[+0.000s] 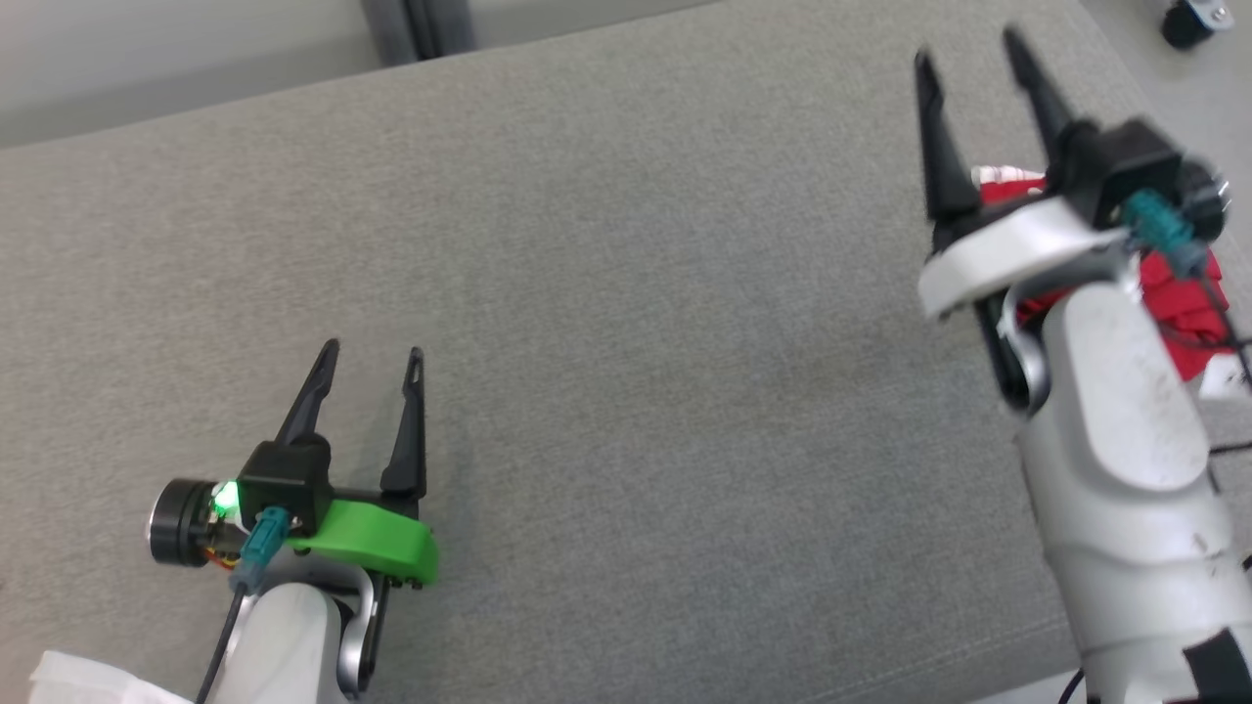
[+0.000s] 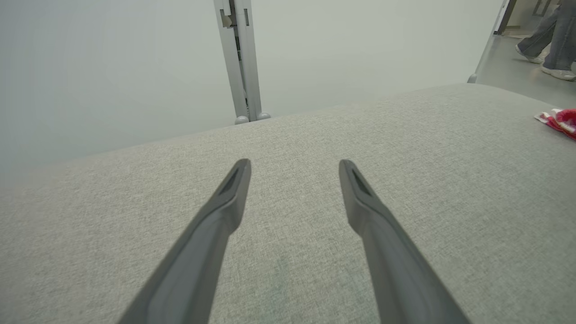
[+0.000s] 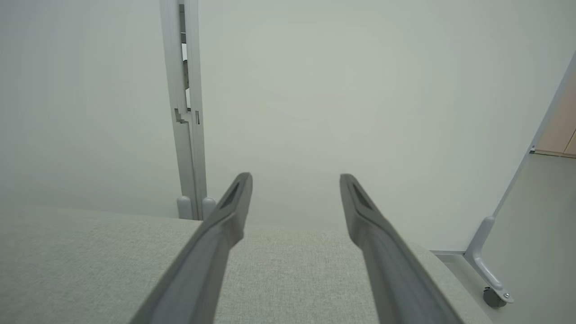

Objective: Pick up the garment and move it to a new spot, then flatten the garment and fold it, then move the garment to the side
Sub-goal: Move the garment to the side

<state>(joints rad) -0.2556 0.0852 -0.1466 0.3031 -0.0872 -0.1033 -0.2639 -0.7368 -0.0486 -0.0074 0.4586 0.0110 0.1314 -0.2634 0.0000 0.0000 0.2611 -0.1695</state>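
We take this for a robotics lab or test room: behind the broad grey fabric-covered table (image 1: 626, 293) stand plain pale partition panels (image 3: 337, 90) joined by a grey metal post (image 2: 240, 58), on a castor foot (image 3: 495, 297). Beyond the table's right end lies smooth grey floor (image 2: 513, 78), with a person's jeans-clad legs (image 2: 551, 40).

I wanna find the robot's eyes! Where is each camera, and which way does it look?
Head view: on the head, looking down at the grey table; shows left hand and right hand.
Left wrist view: on the left wrist, looking across the table to the wall; shows its open fingers.
Right wrist view: on the right wrist, facing the wall; shows its open fingers.
Shared: head and left wrist views see the red garment; both wrist views see the grey post.
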